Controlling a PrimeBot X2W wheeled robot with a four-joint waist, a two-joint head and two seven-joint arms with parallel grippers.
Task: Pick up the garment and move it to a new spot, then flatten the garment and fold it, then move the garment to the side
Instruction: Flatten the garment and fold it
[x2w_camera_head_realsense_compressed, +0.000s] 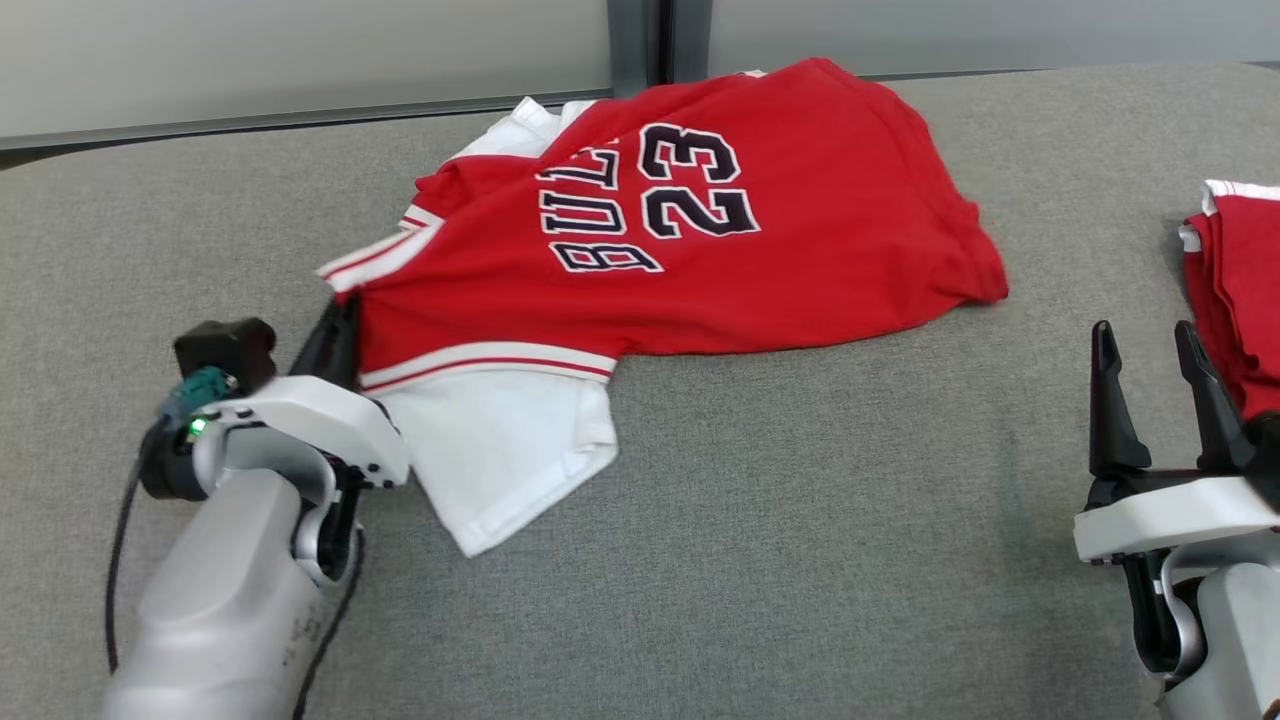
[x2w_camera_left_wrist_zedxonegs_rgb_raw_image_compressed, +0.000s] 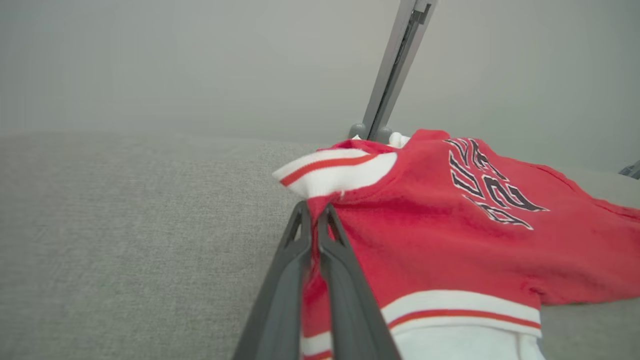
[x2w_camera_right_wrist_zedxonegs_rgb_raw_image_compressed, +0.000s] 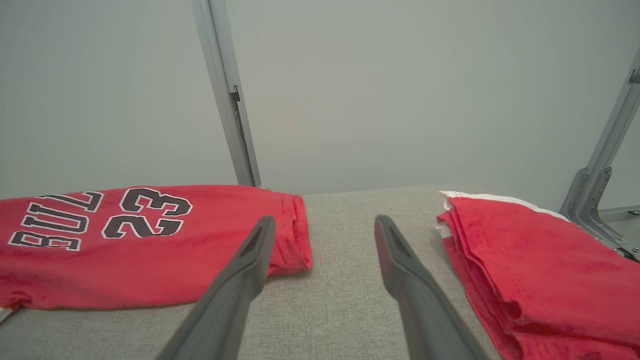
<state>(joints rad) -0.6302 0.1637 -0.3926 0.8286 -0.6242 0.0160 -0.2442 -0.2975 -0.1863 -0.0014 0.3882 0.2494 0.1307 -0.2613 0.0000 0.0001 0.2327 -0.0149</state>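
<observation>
Left gripper (x2w_camera_left_wrist_zedxonegs_rgb_raw_image_compressed: 314, 212) pinched shut on jersey (x2w_camera_head_realsense_compressed: 700, 290) shoulder; right gripper (x2w_camera_head_realsense_compressed: 1143, 345) open, idle beside the hem. Next: open left gripper, let go.

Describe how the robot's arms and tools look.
The left arm and right arm are pale silver-grey with white wrist housings. The left tool and right tool each have two long, dark, tapered fingers. A black cable and green light mark the left wrist.

We see a red garment (x2w_camera_head_realsense_compressed: 820, 250) with white, red-striped trim (x2w_camera_head_realsense_compressed: 490, 358) and black, white-edged lettering (x2w_camera_head_realsense_compressed: 640, 200); the surface (x2w_camera_head_realsense_compressed: 800, 550) is grey.
</observation>
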